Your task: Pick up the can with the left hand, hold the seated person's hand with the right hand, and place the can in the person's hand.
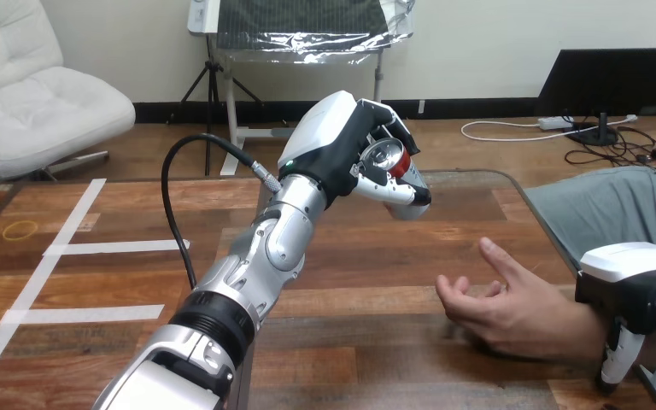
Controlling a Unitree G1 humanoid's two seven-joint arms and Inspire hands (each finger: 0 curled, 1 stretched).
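1. The left hand (339, 147) is raised over the middle of the wooden table (367, 350), its fingers curled round a silver-white can with a red band (385, 159) lying tilted in its grip.
2. The person's hand (497, 309) rests palm up, near right.
3. The right hand (622, 295) clasps the person's wrist at the right edge.

Wooden surface (350, 282) carrying tape, a band and a resting hand

Brown planks spread beneath the fingers (389, 190) of the left hand (329, 137), which hang clear above the wood; well to the left of those fingers lie strips of white tape (115, 247), one long diagonal joined by two short bars; farther left again, a yellow rubber band (20, 229); below and right of the fingers the person's hand (495, 307) rests palm up, near the surface's right edge.
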